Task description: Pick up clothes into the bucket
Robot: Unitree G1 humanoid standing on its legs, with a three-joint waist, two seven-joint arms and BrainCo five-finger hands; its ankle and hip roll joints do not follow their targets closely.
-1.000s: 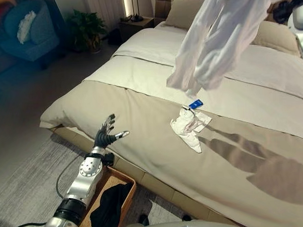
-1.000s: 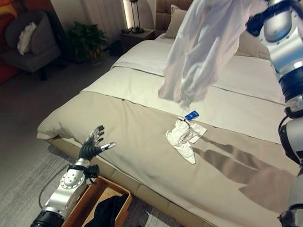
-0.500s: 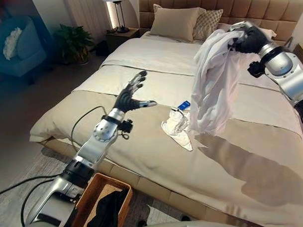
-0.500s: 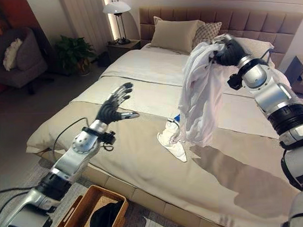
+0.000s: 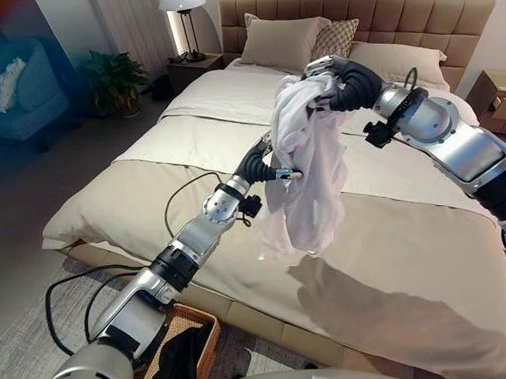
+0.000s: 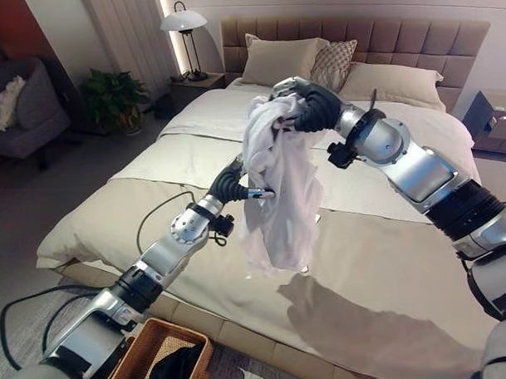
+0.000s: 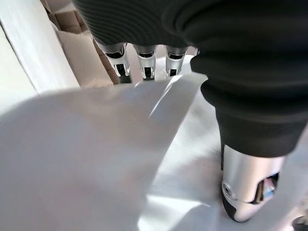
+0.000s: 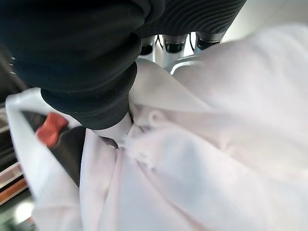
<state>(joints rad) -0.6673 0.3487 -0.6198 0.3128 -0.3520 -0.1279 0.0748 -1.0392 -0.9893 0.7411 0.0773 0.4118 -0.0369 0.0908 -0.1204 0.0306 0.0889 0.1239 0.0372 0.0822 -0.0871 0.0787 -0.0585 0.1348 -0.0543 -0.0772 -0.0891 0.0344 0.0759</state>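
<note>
I've got the white shirt [image 5: 306, 167] bunched in my right hand [image 5: 349, 82] high over the bed [image 5: 422, 258], left hand [image 5: 265, 166] open against its side, and the long tail could snag short of the basket [image 6: 134, 360].

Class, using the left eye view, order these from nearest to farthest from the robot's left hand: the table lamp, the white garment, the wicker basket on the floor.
1. The white garment: it hangs from the right hand, and the left hand is against its side.
2. The wicker basket: on the floor by the bed's near edge, back along the left arm.
3. The table lamp: on the nightstand at the head of the bed.
</note>
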